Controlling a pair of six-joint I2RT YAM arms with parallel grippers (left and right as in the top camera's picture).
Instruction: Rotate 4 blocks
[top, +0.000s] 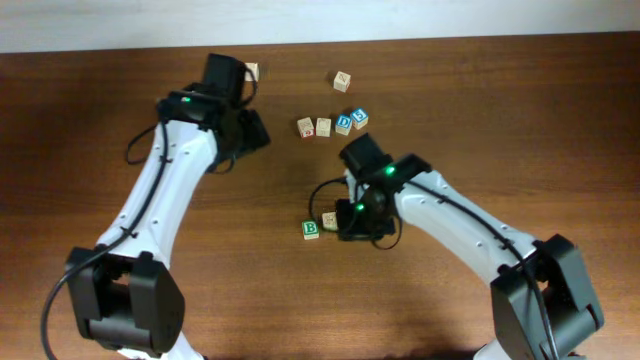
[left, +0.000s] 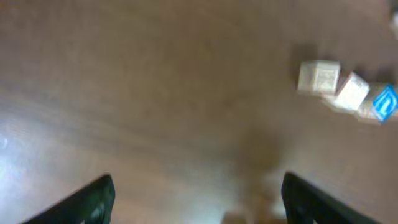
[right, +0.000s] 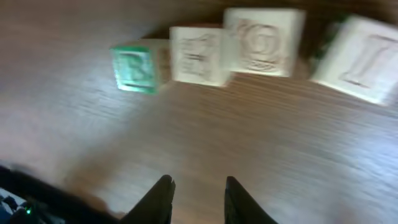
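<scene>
In the right wrist view a row of blocks lies ahead on the table: a green-and-white "B" block (right: 134, 68), then three pale wood blocks (right: 199, 55) (right: 264, 40) (right: 357, 59). My right gripper (right: 198, 182) hangs just short of the row. It is narrowly open, with only bare table between its fingers. From overhead, only the "B" block (top: 311, 229) and one pale block (top: 329, 220) show beside the right gripper (top: 348, 222). My left gripper (left: 198, 179) is wide open and empty, at the back left (top: 252, 130).
A second row stands mid-table: a red-faced cube (top: 305, 127), a pale cube (top: 323, 127) and two blue-faced cubes (top: 343, 124) (top: 359, 118). A lone pale cube (top: 342, 81) sits behind them. Another pale cube (top: 252, 71) is by the left wrist.
</scene>
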